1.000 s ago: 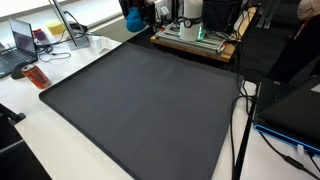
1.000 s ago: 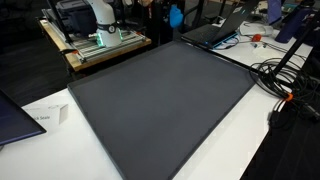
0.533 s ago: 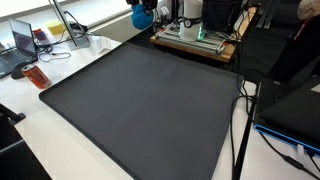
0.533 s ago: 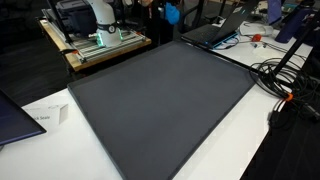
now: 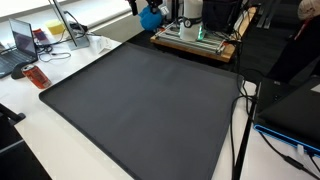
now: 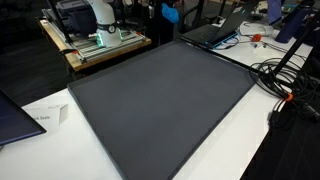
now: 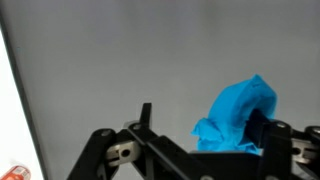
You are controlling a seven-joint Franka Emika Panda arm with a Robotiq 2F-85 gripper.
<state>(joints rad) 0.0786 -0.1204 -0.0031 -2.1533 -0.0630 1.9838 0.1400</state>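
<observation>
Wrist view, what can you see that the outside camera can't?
Only the wrist view shows the gripper up close, with its black fingers sticking out. Only an exterior view shows the laptop and the black cables on the white table. Both show the blue cloth by the gripper, and the big dark mat underneath.

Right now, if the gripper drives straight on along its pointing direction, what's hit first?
Likely the dark mat: the gripper, open beside the blue cloth, points at it with nothing between. Depth is unclear.
</observation>
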